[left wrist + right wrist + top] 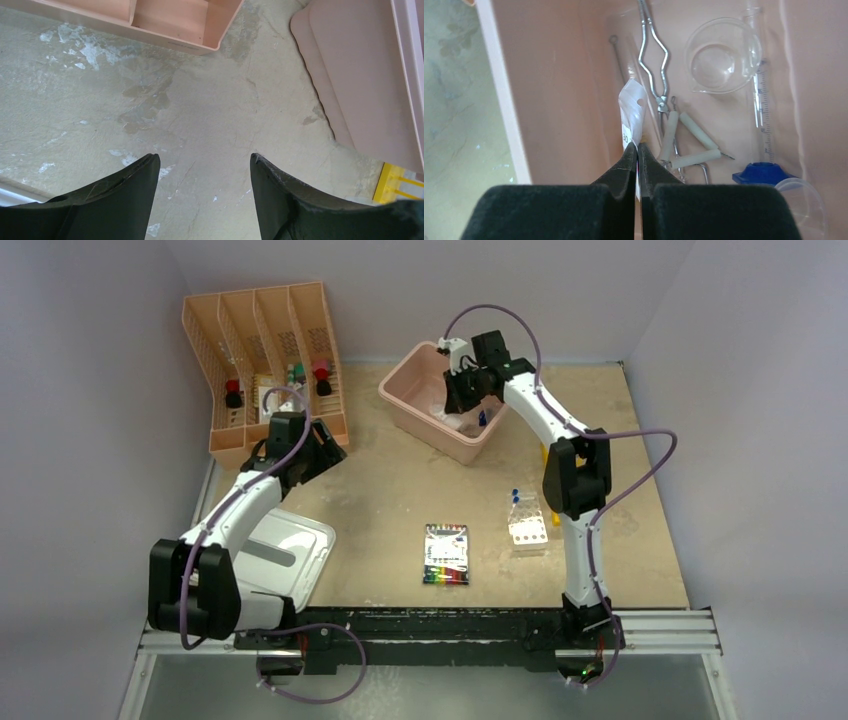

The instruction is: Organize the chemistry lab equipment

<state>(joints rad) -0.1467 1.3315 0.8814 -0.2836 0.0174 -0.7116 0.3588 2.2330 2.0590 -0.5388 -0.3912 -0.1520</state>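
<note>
Black fingers of the right gripper (pixel 638 148) pinch shut on a small clear packet (pixel 633 107), held upright inside the pink bin (pixel 549 100) beside metal tongs (pixel 651 55), about to be let go there. The left gripper (pixel 202 172) hovers empty, fingers apart, near the slotted organizer (pixel 170 20).

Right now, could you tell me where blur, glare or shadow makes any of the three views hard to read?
Top external: even light, soft shadows, but the pink bin's contents are too small to read. Left wrist: table crisp, the open left fingers dark with little detail. Right wrist: the right fingers blur up close, and the small clear packet they pinch glares white.
</note>
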